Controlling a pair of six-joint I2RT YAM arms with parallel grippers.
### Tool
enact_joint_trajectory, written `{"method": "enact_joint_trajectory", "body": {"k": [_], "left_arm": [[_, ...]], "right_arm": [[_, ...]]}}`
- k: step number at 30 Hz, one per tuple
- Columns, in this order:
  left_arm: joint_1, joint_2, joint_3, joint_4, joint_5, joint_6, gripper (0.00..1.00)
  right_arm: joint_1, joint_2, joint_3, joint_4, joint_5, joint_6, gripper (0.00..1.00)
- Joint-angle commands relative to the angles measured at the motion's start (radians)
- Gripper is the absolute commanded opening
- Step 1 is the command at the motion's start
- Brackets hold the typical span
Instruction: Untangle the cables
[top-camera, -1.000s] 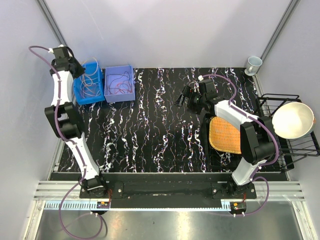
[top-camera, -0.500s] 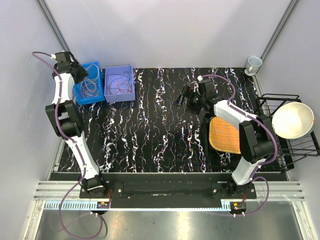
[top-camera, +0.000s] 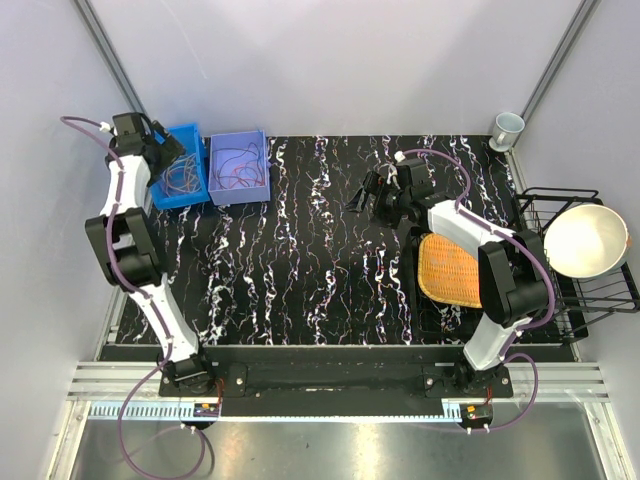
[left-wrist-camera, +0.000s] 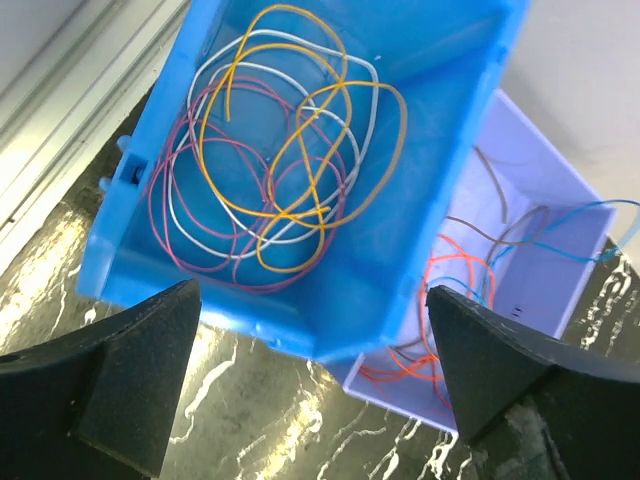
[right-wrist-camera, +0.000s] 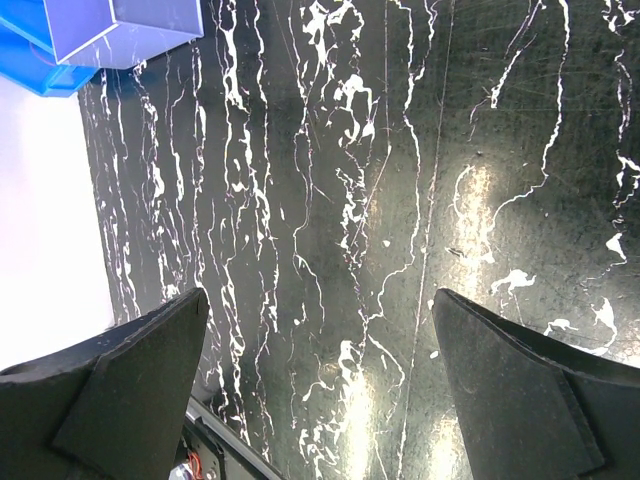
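A tangle of yellow, whitish and pink cables (left-wrist-camera: 275, 150) lies loose inside the blue bin (left-wrist-camera: 440, 170) at the table's back left. Orange, blue and brown cables (left-wrist-camera: 445, 275) lie in the lavender bin (left-wrist-camera: 545, 290) beside it. My left gripper (left-wrist-camera: 312, 335) hovers over the blue bin's near wall, open and holding nothing; from above, the left gripper (top-camera: 168, 148) sits at the blue bin's (top-camera: 186, 129) left rim. My right gripper (right-wrist-camera: 320, 300) is open over bare black marbled table, and the top view shows the right gripper (top-camera: 362, 197) at mid table.
The lavender bin (top-camera: 240, 197) touches the blue one on its right. A woven orange mat (top-camera: 448, 270) lies under the right arm. A wire rack (top-camera: 545, 200) with a white bowl (top-camera: 585, 240) stands at the right edge, and a cup (top-camera: 508, 127) at the back right.
My left gripper has opened and moved down and a little toward the bin's front. The cable that hung from it now lies in the blue bin. The right arm is still.
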Motion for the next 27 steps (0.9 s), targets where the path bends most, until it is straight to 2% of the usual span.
{"method": "enact_joint_trajectory", "body": {"k": [1,5,7,10,12,14,20,25,26,27], "left_arm": [[-0.051,-0.132,-0.047,0.095,-0.080,0.024,0.98],[-0.114,-0.117,-0.030,0.081,-0.159,0.112,0.94],[-0.138,-0.100,-0.017,0.080,-0.169,0.152,0.88],[-0.160,-0.055,0.008,0.072,-0.198,0.213,0.87],[-0.163,-0.011,0.029,0.054,-0.217,0.242,0.87],[-0.163,0.026,0.057,0.031,-0.218,0.255,0.80],[-0.166,0.095,0.117,-0.005,-0.240,0.299,0.73],[-0.165,0.129,0.148,-0.036,-0.246,0.314,0.51],[-0.165,0.127,0.146,-0.032,-0.242,0.314,0.44],[-0.165,0.127,0.145,-0.034,-0.238,0.316,0.33]], "right_arm": [[0.001,-0.003,0.006,0.039,-0.027,0.006,1.00],[0.001,-0.011,0.004,0.041,-0.029,0.008,1.00],[0.001,-0.014,0.003,0.039,-0.028,0.005,1.00],[0.001,-0.023,0.000,0.041,-0.028,0.006,1.00],[0.001,-0.025,-0.003,0.041,-0.028,0.006,1.00],[0.001,-0.023,-0.002,0.041,-0.029,0.006,1.00],[0.001,-0.022,0.000,0.039,-0.034,0.005,1.00],[0.001,-0.011,0.004,0.039,-0.038,0.006,1.00],[0.001,-0.011,0.004,0.041,-0.038,0.006,1.00],[0.001,-0.012,0.004,0.041,-0.038,0.006,1.00]]}}
